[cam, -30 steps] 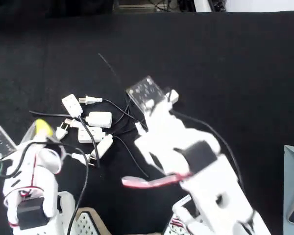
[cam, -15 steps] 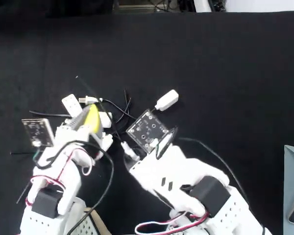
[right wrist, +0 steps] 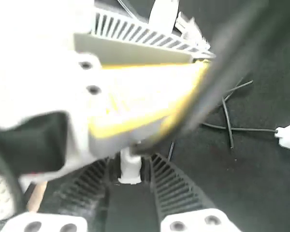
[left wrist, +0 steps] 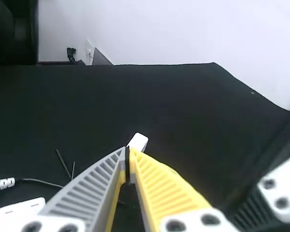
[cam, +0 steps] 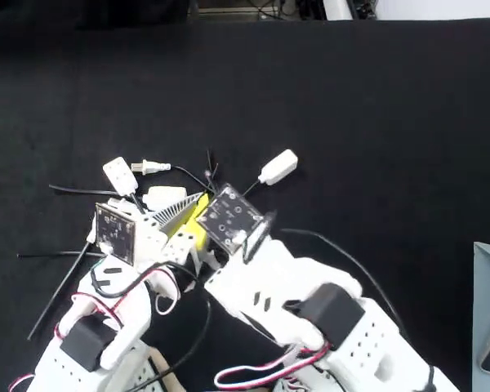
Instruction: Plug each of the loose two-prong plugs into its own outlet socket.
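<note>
- nothing looks plugged in yet, as far as i can judge: the white socket (cam: 279, 166) lies alone on the black table (cam: 376, 122), its cord trailing back toward the tangle, well apart from any plug.
- a plug (cam: 151, 167) shows bare prongs, just beside a white block (cam: 118, 175) and near a white adapter (cam: 165, 197). all of these lie loose among the black cords, so every pairing seems left to do.
- the left gripper (cam: 189, 216) hangs over the tangle with its grey and yellow fingers (left wrist: 150, 179) pressed together and nothing visible between them. the white socket sits on the table past their tips, not touching them.
- the right gripper (right wrist: 130, 160) sits close under the left one, its dark fingers (right wrist: 176, 191) closed on a small white piece (right wrist: 130, 169). i cannot tell what it is.
</note>
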